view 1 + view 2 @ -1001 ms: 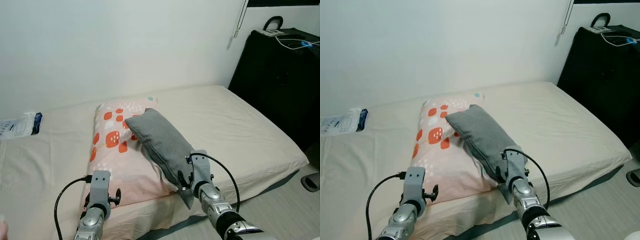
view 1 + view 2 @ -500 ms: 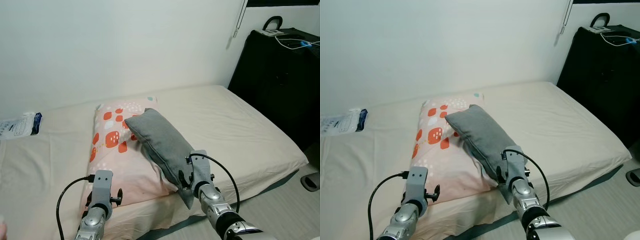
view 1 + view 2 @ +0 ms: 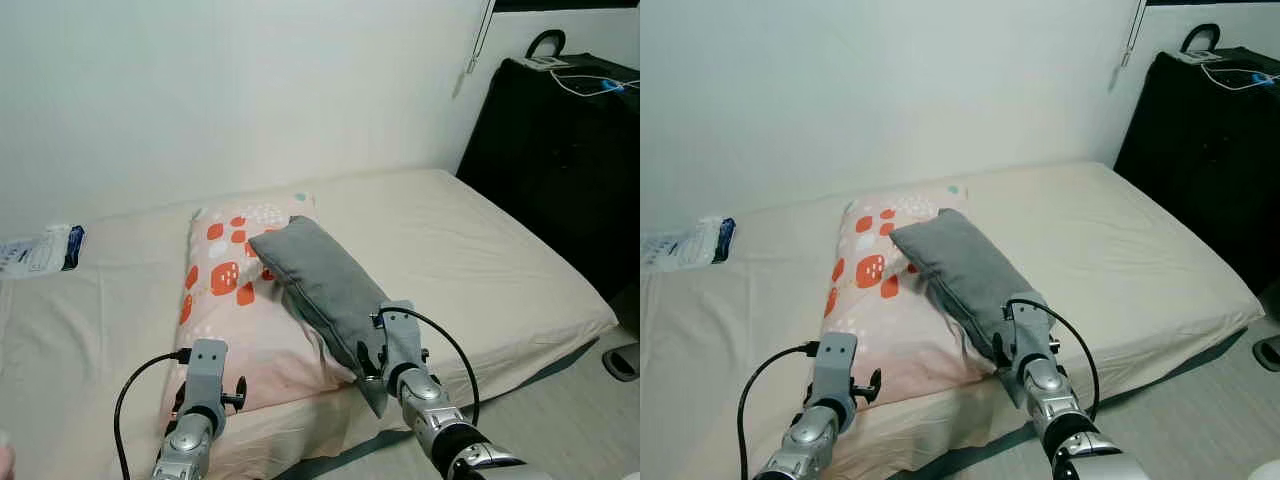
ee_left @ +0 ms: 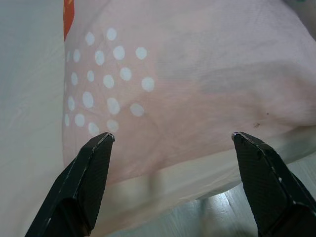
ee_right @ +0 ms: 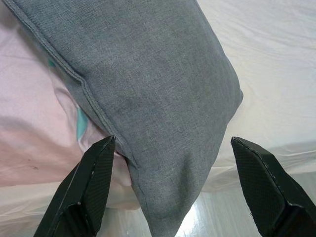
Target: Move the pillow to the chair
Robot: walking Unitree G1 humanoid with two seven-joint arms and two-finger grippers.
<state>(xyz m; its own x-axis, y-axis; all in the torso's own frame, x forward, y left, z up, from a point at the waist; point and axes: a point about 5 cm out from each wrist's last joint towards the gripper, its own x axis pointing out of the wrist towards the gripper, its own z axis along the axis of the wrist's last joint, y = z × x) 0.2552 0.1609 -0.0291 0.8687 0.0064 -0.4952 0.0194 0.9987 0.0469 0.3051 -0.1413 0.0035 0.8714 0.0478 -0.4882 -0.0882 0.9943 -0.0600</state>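
Observation:
A pink pillow (image 3: 232, 300) with orange and white marks lies on the bed (image 3: 480, 260). A grey pillow (image 3: 325, 285) rests slantwise across its right side, with the near end hanging over the mattress edge. My left gripper (image 4: 173, 137) is open just short of the pink pillow's (image 4: 197, 74) near edge, one finger to each side. My right gripper (image 5: 173, 143) is open too, and its fingers straddle the near end of the grey pillow (image 5: 158, 84) without closing on it. In the eye views both wrists (image 3: 207, 370) (image 3: 398, 335) sit low at the bed's front edge.
A tall black case (image 3: 560, 150) with a white cable on top stands right of the bed. A plastic packet (image 3: 40, 252) lies at the bed's far left. A white wall runs behind the bed. Pale floor (image 3: 560, 420) shows at the lower right, with a dark slipper (image 3: 622, 362).
My left wrist has edged slightly toward the pink pillow. The two pillows and the right gripper have stayed where they were.

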